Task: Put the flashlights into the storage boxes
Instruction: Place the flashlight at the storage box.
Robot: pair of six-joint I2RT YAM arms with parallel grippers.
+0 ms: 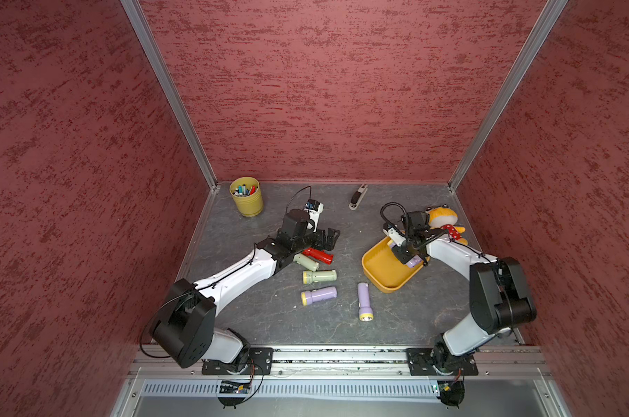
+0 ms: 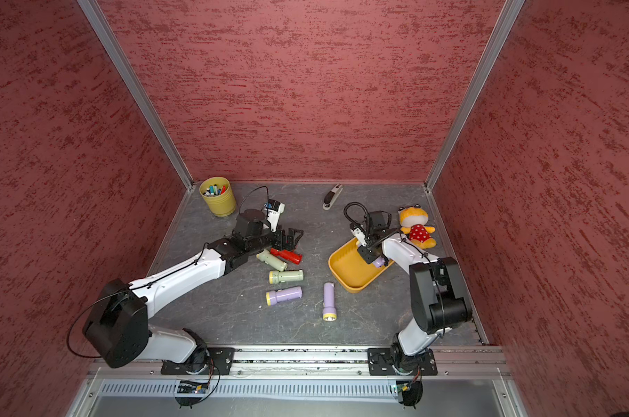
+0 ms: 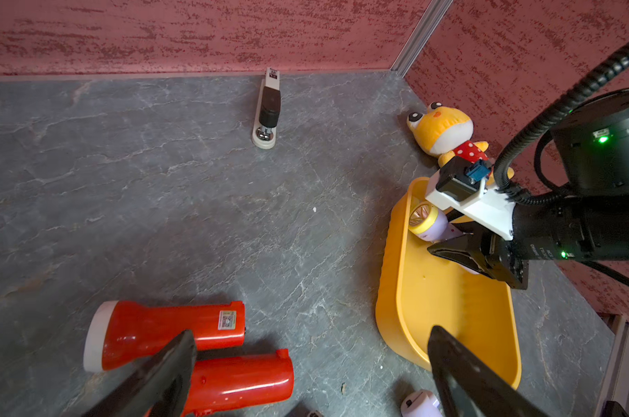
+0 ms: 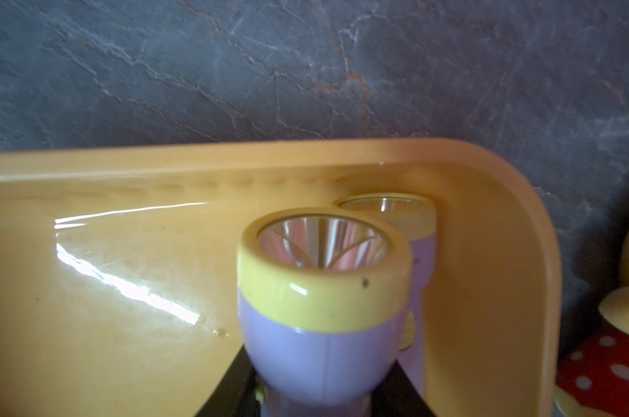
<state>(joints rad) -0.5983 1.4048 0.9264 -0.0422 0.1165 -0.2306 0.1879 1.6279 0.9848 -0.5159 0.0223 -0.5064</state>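
Lilac flashlight clamped in right jaws over orange tray.

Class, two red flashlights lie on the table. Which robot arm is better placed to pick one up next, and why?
Left. Its open left gripper hangs right above the red flashlights, fingers spread. The right gripper is shut on a lilac flashlight at the tray, farther off.

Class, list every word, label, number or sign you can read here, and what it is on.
No text reads clearly.
Sticker on one red flashlight: a code square, print too small.
Label on the stapler: blurred.
White lettering on the right arm: too blurred.
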